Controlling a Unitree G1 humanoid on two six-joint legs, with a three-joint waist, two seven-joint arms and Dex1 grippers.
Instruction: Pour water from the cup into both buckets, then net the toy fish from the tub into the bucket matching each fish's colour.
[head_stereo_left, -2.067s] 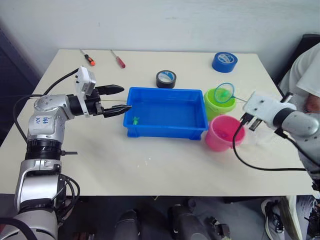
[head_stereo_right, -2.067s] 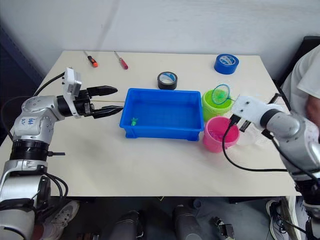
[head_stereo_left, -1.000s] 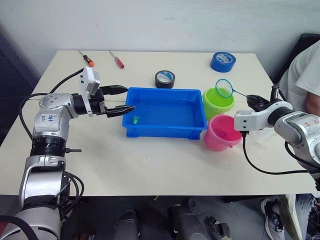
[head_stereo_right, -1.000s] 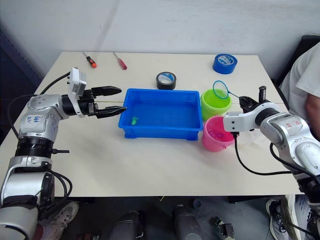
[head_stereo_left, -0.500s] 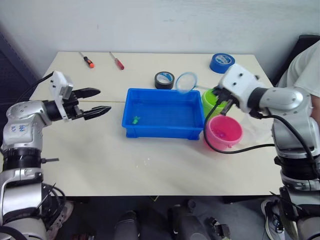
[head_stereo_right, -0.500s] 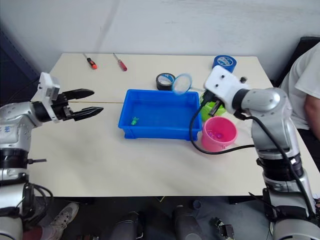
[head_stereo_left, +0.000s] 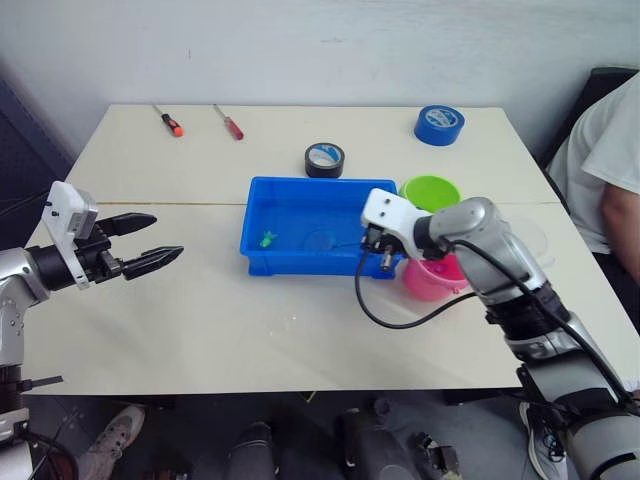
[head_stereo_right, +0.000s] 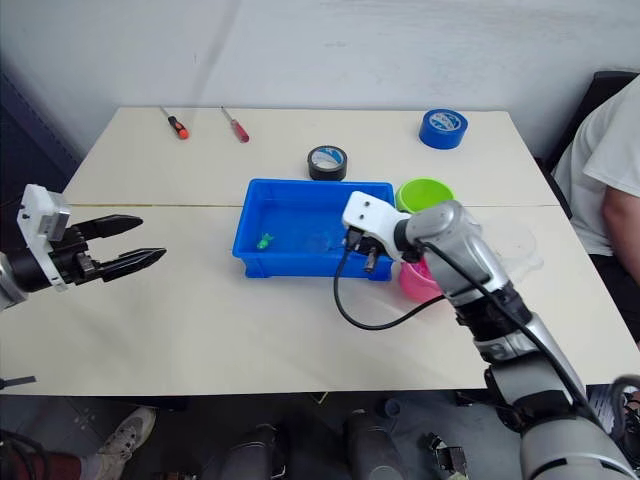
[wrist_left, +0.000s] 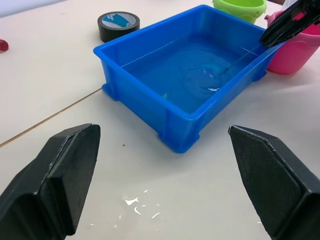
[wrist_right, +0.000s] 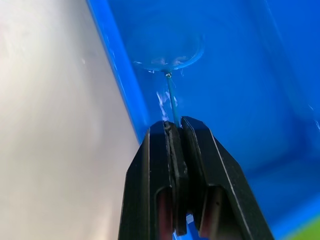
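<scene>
So the right gripper (wrist_right: 175, 131) is clamped tight on the net (wrist_right: 167, 52) by its thin stick, hoop dunked in the water inside the blue tub (head_stereo_left: 262, 192) near the middle of its length. One green toy fish (head_stereo_left: 267, 239) sits near the tub's left wall. The left gripper (head_stereo_left: 150, 242) hangs over the table's left edge, fingers spread wide, holding nothing. Green bucket (head_stereo_left: 430, 190) and pink bucket (head_stereo_left: 433, 279) sit just beside the tub's right end.
</scene>
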